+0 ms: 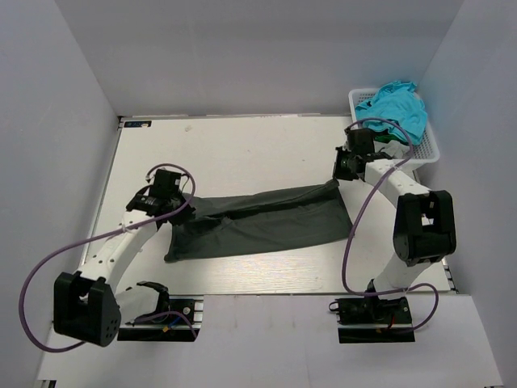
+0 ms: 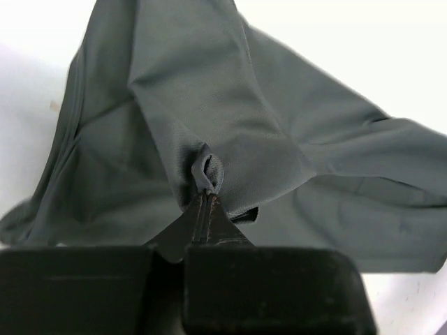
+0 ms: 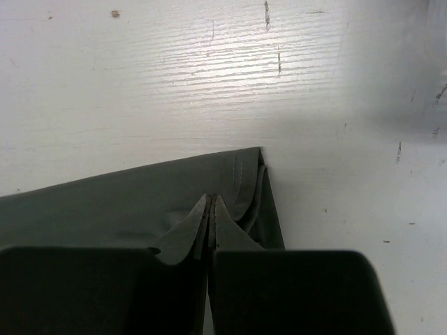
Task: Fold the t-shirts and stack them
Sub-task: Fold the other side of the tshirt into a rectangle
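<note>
A dark charcoal-grey t-shirt [image 1: 258,220] lies stretched across the middle of the table, folded lengthwise. My left gripper [image 1: 171,207] is shut on its left end; in the left wrist view [image 2: 205,190] a small pinch of cloth [image 2: 209,112] bunches at the fingertips. My right gripper [image 1: 339,179] is shut on the shirt's right corner, seen at the hem [image 3: 241,174] in the right wrist view [image 3: 211,199]. A turquoise t-shirt [image 1: 397,103] lies heaped in the basket at the far right.
The white lattice basket [image 1: 426,148] stands at the table's far right corner, close behind my right arm. Grey walls enclose the table on three sides. The white tabletop [image 1: 242,145] shows behind the shirt.
</note>
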Robot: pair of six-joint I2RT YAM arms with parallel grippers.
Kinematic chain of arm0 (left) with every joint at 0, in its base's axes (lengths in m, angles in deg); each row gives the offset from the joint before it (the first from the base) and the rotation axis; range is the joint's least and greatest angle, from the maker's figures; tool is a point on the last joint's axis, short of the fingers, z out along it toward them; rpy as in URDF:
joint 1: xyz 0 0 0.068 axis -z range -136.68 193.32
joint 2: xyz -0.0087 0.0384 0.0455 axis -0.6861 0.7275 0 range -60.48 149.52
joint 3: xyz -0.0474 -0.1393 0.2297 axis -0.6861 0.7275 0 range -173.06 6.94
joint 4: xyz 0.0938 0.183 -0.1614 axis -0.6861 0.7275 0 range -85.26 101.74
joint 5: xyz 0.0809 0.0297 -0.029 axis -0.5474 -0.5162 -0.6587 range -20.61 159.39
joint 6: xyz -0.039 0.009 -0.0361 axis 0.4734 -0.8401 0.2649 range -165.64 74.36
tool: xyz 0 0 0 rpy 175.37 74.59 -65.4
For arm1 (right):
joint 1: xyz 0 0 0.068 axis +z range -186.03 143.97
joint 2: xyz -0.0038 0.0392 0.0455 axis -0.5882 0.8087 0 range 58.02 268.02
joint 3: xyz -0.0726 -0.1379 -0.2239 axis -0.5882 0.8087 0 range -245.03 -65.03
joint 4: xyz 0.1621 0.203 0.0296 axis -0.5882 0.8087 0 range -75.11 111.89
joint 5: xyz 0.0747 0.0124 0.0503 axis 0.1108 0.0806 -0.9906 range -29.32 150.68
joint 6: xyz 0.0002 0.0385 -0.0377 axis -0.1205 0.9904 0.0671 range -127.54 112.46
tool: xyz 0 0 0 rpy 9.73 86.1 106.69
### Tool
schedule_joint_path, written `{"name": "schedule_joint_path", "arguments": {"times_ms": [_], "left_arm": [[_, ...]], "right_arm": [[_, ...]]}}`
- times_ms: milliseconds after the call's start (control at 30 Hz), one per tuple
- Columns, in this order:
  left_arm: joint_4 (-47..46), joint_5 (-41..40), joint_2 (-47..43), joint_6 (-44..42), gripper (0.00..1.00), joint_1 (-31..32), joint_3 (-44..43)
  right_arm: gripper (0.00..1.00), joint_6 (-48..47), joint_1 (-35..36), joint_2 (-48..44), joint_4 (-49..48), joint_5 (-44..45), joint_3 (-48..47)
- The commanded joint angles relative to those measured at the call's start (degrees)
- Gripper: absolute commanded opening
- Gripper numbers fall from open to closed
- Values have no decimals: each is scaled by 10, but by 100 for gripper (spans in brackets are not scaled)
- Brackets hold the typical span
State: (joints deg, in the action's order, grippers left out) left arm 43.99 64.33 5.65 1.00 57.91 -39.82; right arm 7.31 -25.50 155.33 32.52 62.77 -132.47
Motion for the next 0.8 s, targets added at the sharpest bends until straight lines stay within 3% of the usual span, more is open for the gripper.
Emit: {"name": "schedule_joint_path", "arguments": {"times_ms": [0, 200, 533, 567, 600, 633, 667, 700, 733, 767], "left_arm": [[34, 17, -28, 18, 0, 2, 11], [92, -25, -52, 18, 0, 2, 0], [34, 50, -59, 37, 0, 2, 100], [34, 62, -59, 37, 5, 2, 100], [34, 62, -59, 37, 24, 2, 107], [41, 62, -59, 43, 34, 2, 107], [59, 62, -59, 43, 42, 2, 107], [71, 62, -59, 43, 57, 2, 96], [84, 53, -59, 43, 93, 2, 88], [96, 43, -65, 35, 100, 2, 79]], "right_arm": [[0, 9, -2, -28, -26, 6, 11], [0, 4, -2, -53, -22, 23, 17], [0, 39, -2, -57, -39, 20, 93], [0, 47, -2, -63, -39, 31, 98], [6, 60, -4, -66, -40, 31, 107], [32, 64, -4, -68, -37, 33, 114], [38, 65, -4, -74, -37, 32, 118], [44, 67, -4, -78, -30, 34, 119], [48, 67, -5, -86, -26, 37, 121], [51, 67, -4, -97, -22, 38, 118]]}}
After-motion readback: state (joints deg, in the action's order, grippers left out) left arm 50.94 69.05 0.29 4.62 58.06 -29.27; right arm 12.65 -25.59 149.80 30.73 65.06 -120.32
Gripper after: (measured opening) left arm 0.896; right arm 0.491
